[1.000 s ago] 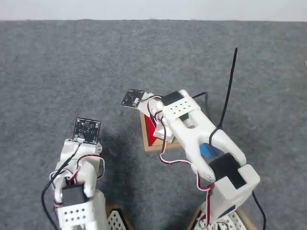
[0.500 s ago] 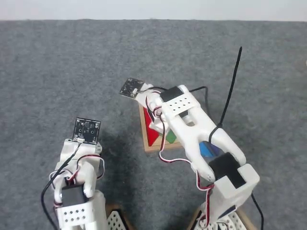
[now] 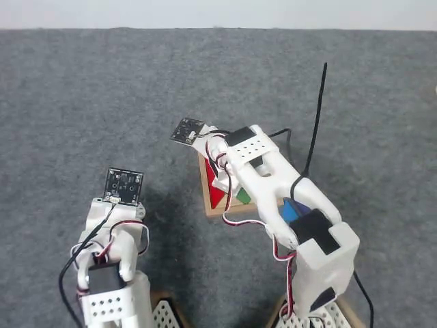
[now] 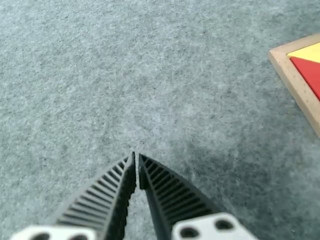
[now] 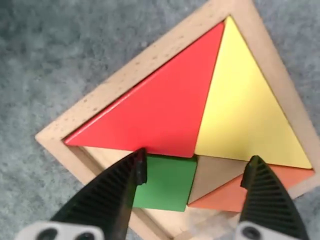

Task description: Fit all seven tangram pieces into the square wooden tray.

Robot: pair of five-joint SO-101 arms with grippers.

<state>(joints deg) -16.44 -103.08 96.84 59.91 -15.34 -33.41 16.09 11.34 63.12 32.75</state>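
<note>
Grey felt worktop [image 3: 102, 89] with two arms, seen from above. The right arm [image 3: 273, 184] reaches from the lower right toward the centre of the frame, and the left arm [image 3: 109, 260] stands parked at lower left. Over the last second the right arm has moved slightly forward and swung slightly left, while the left arm has not moved. This has uncovered more of the square wooden tray [image 3: 205, 198] at centre, where a green square [image 3: 243, 196] now shows beside the red triangle [image 3: 213, 188]; a second ago only red showed there. The right gripper [image 5: 196, 160] hangs open and empty just above the tray, so the green square was probably the piece just set down, and the arm is free to fetch another. The right wrist view shows what the arm hides from above: the red triangle and the yellow triangle [image 5: 245, 115] meet edge to edge, the green square touches the red, and an orange piece [image 5: 235, 192] sits along the rim. Between these lies a wood-coloured patch [image 5: 215, 172], either bare floor or a piece. The high view alone shows a blue patch [image 3: 290, 208] under the arm; it lies outside the tray. The left gripper [image 4: 136, 165] is closed on nothing, over bare felt and well apart from the tray corner.
</note>
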